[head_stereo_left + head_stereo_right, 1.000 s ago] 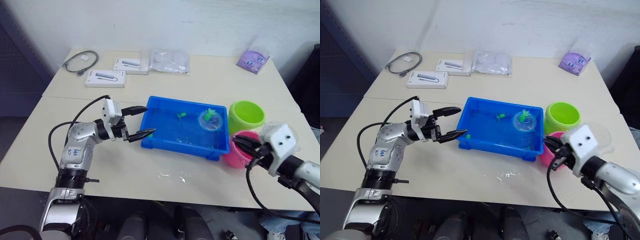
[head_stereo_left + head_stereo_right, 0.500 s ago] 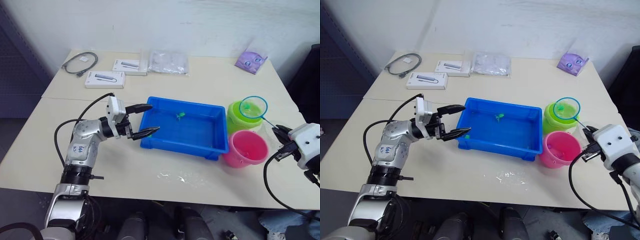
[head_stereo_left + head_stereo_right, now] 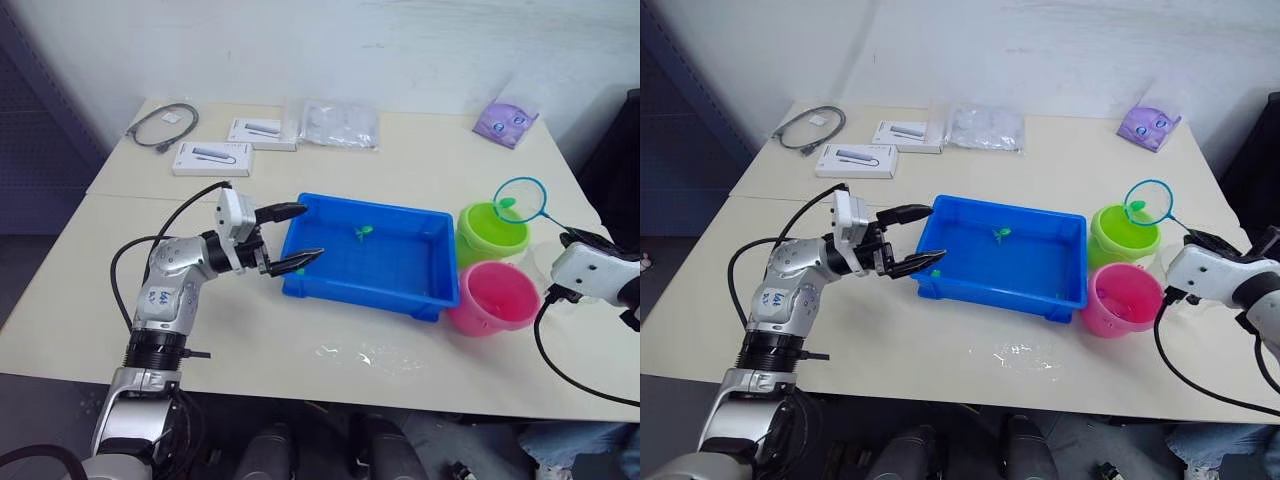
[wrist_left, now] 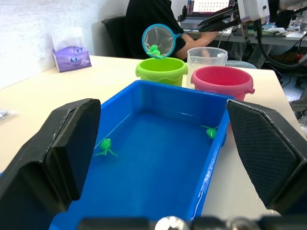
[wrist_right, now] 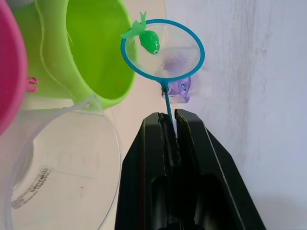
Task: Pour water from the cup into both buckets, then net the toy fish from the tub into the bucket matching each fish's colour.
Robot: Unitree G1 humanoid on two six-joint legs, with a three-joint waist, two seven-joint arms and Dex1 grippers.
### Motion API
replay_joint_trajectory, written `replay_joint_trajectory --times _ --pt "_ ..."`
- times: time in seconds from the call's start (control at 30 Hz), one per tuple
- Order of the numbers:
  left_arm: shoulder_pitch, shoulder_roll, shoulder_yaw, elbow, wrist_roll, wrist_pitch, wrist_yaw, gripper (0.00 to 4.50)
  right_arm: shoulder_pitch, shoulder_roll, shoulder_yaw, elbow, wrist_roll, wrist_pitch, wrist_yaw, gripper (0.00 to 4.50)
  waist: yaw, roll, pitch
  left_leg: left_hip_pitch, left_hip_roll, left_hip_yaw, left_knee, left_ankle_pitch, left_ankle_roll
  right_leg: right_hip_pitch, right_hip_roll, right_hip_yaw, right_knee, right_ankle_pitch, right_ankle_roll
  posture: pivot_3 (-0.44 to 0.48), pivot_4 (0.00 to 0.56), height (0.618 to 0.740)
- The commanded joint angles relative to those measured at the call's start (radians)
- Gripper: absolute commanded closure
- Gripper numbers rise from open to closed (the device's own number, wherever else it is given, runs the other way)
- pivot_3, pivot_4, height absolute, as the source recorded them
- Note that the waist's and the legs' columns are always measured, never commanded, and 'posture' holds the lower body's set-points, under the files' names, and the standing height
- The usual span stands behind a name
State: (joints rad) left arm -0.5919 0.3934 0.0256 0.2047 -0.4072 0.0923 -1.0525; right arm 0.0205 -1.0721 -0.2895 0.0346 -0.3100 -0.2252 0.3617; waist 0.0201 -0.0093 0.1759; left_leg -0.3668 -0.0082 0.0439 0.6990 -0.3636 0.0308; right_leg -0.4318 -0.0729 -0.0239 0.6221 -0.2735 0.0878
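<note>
So the little bright green plastic fish (image 5: 150,42) is sitting in my small round blue-rimmed mesh net (image 5: 163,50), which I've got held up over the far edge of the lime green plastic bucket (image 3: 492,231). My right tool (image 5: 171,125) is pinched tight on the net's thin blue handle. Right colour match, so this step is basically the drop.

What I think matters here: get the hoop properly over the middle of the bucket mouth before tipping, since the fish hangs at the rim of the net and could flop outside onto the desk (image 3: 250,330). Then roll the wrist slowly so the mesh turns over and the fish slides out, maybe a small shake if it sticks.

The pink round plastic bucket (image 3: 493,298) sits just beside the green one, and the clear plastic cup with a handle (image 4: 207,56) is just to the right of them, so I'd keep the swing small.

Three more green fish (image 4: 105,145) are left in the shallow bright blue rectangular tub (image 3: 366,297). My left tool (image 3: 289,238) sits spread open at the tub's near-left end.
</note>
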Motion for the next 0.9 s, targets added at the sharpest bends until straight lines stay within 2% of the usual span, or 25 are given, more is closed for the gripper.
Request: replay_joint_trajectory --times 0.03,0.1,0.17,0.4,0.6,0.8,0.83,0.9 --pt "-0.011 -0.003 0.008 -0.038 -0.017 0.002 0.007 0.01 -0.014 -0.013 -0.019 0.016 -0.021 -0.044 -0.018 4.5 0.0 0.0 0.0 0.0 0.0 0.0 0.0 0.0 0.0 0.0 0.0 0.0 0.0 0.0 0.0 0.0 0.15 0.74" --pt "-0.009 -0.008 0.004 -0.059 -0.018 0.014 0.02 0.01 0.006 -0.087 0.013 0.065 -0.215 -0.17 -0.172 4.5 -0.001 0.001 0.0 0.0 0.0 0.0 0.0 0.0 0.0 0.0 0.0 0.0 0.0 0.0 0.0 0.0 0.15 0.74" --pt "-0.007 -0.011 0.002 -0.069 -0.019 0.022 0.027 0.01 0.012 -0.133 0.031 0.094 -0.336 -0.263 -0.293 4.5 0.0 0.002 0.0 0.0 0.0 0.001 0.0 0.0 0.0 -0.001 0.0 0.001 0.001 0.0 0.0 0.0 0.15 0.74" --pt "-0.013 -0.019 0.001 -0.067 -0.017 0.019 0.021 0.01 -0.021 -0.18 0.083 0.25 -0.456 -0.339 -0.484 4.5 -0.004 0.002 0.0 0.001 0.0 0.003 0.0 0.001 -0.002 0.0 0.001 0.002 -0.001 0.0 0.0 0.0 0.15 0.74" --pt "-0.014 -0.022 0.0 -0.065 -0.016 0.018 0.021 0.01 -0.039 -0.201 0.094 0.239 -0.49 -0.356 -0.54 4.5 -0.021 0.002 0.0 0.003 0.001 0.005 0.0 0.002 -0.003 0.0 0.002 0.004 -0.001 0.0 0.0 0.0 0.15 0.74" --pt "-0.007 -0.025 0.002 -0.073 -0.018 0.023 0.026 0.01 -0.024 -0.183 0.055 0.213 -0.407 -0.351 -0.508 4.5 -0.024 0.002 0.0 0.01 0.001 0.009 -0.002 0.002 -0.003 0.003 0.003 0.009 0.0 0.0 0.0 0.0 0.15 0.74" --pt "-0.005 -0.024 0.003 -0.075 -0.017 0.024 0.028 0.01 -0.016 -0.165 0.043 0.182 -0.319 -0.363 -0.455 4.5 -0.024 0.002 0.0 0.01 0.001 0.009 -0.002 0.002 -0.003 0.003 0.003 0.009 0.001 0.0 0.0 0.0 0.15 0.74" --pt "-0.001 -0.019 0.007 -0.079 -0.015 0.026 0.035 0.01 -0.004 -0.121 0.051 0.098 -0.02 -0.349 -0.27 4.5 -0.025 0.002 0.0 0.011 0.001 0.009 -0.002 0.002 -0.003 0.004 0.003 0.009 0.001 0.0 0.0 0.0 0.15 0.74"
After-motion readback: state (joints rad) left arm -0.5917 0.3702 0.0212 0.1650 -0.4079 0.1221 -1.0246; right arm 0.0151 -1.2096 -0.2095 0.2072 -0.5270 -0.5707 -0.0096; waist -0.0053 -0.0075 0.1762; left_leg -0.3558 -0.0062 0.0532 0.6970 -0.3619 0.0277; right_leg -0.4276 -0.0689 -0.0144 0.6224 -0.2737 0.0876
